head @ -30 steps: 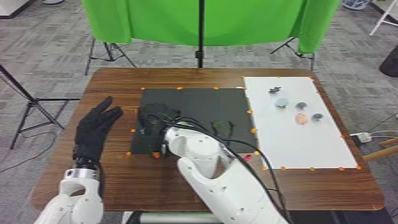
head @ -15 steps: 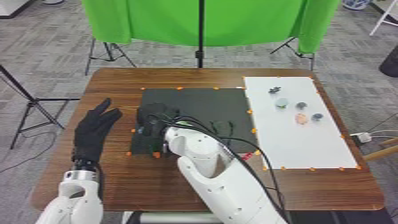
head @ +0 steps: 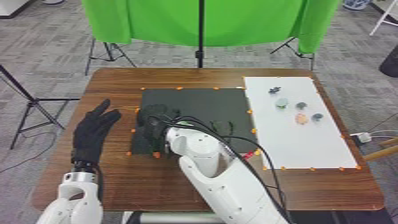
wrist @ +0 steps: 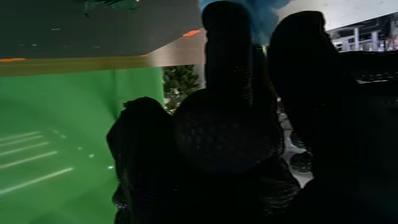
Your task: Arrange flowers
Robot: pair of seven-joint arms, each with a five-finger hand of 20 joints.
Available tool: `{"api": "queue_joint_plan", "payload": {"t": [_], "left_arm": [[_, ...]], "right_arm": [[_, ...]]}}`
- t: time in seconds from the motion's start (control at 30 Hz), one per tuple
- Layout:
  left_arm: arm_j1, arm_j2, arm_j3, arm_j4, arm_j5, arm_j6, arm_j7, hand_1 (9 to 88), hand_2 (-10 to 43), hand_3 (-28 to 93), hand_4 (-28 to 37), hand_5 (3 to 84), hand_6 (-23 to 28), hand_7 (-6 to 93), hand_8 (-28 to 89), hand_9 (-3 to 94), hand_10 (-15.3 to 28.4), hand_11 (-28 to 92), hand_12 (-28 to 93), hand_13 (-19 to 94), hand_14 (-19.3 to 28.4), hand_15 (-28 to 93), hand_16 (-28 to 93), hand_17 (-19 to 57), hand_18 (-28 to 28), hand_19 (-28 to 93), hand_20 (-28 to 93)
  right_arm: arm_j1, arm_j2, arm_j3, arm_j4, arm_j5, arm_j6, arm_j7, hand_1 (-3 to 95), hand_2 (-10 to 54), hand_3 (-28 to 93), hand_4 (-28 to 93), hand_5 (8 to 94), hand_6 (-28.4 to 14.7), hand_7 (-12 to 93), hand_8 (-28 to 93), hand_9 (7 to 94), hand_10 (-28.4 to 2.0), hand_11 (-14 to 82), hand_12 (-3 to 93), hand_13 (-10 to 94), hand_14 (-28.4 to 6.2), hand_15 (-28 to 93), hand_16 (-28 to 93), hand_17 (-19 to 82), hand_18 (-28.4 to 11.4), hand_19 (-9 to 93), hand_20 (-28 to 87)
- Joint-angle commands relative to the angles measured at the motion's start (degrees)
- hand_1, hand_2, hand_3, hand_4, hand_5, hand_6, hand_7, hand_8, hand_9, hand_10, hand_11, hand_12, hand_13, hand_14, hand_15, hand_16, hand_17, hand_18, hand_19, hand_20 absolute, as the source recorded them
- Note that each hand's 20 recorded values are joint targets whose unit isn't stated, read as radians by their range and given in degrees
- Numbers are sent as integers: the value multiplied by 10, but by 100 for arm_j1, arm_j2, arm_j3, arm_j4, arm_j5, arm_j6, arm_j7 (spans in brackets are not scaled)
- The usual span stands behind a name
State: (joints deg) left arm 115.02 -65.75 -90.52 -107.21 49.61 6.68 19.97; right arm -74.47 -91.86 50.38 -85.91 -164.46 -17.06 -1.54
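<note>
Placement of robot hands and flower pieces about a black mat point(head: 209, 102)

The black-gloved right robot hand point(head: 153, 117) lies over the left part of the mat, on a brown wooden counter point(head: 178, 77). It is fairly narrow; whether it is gripping cannot be told. In the right wrist view, a pale-blue, flower-like piece point(wrist: 264, 15) appears just beyond this hand; whether the two touch cannot be told. The same view shows green leafy matter point(wrist: 111, 3) over a dark surface, apart from the hand.

To the right of the right robot hand, a dark-green leafy piece point(head: 222, 128) lies on the mat, near the white forearm. Farther right, a white sheet point(head: 298, 145) carries five small pieces, well apart from the hand: one dark point(head: 274, 90), one pale green point(head: 282, 103), one peach point(head: 301, 118) and two grey-blue, the first point(head: 301, 105) between the pale-green piece and the second point(head: 317, 117).

To the left of the right robot hand, the black-gloved left robot hand point(head: 92, 131) is open beside the mat, its fingers extended and holding nothing.
</note>
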Motion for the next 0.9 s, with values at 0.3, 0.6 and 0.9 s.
{"api": "queue_joint_plan", "payload": {"t": [0.3, 0.6, 0.9], "left_arm": [[294, -154, -160, -136, 49, 60, 40, 174, 0, 708, -279, 448, 34, 63, -52, 471, 136, 143, 131, 379, 164, 111, 33, 91, 109, 26, 221], [543, -244, -339, -258, 78, 53, 27, 174, -2, 706, -277, 449, 34, 64, -52, 471, 135, 144, 132, 379, 163, 110, 33, 91, 110, 27, 221], [558, -335, -332, -271, 109, 28, 27, 176, -4, 705, -276, 449, 34, 63, -51, 471, 135, 144, 132, 379, 163, 111, 33, 91, 110, 28, 221]], "right_arm": [[775, 1010, 143, -1061, 1736, 813, 821, 454, -95, 602, -154, 619, 31, 142, -96, 830, -109, 178, 204, 937, 0, 592, 320, 676, -93, 932, 590], [-358, 1550, 2370, -2352, 2524, 1079, 1849, 450, -95, 605, -152, 660, 27, 142, -89, 834, -107, 192, 208, 920, -14, 585, 338, 650, -102, 932, 607], [-1593, 1451, 3644, -2528, 1934, 1261, 2354, 447, -95, 595, -145, 673, 26, 147, -62, 834, -113, 212, 224, 915, -17, 589, 338, 649, -104, 932, 608]]}}
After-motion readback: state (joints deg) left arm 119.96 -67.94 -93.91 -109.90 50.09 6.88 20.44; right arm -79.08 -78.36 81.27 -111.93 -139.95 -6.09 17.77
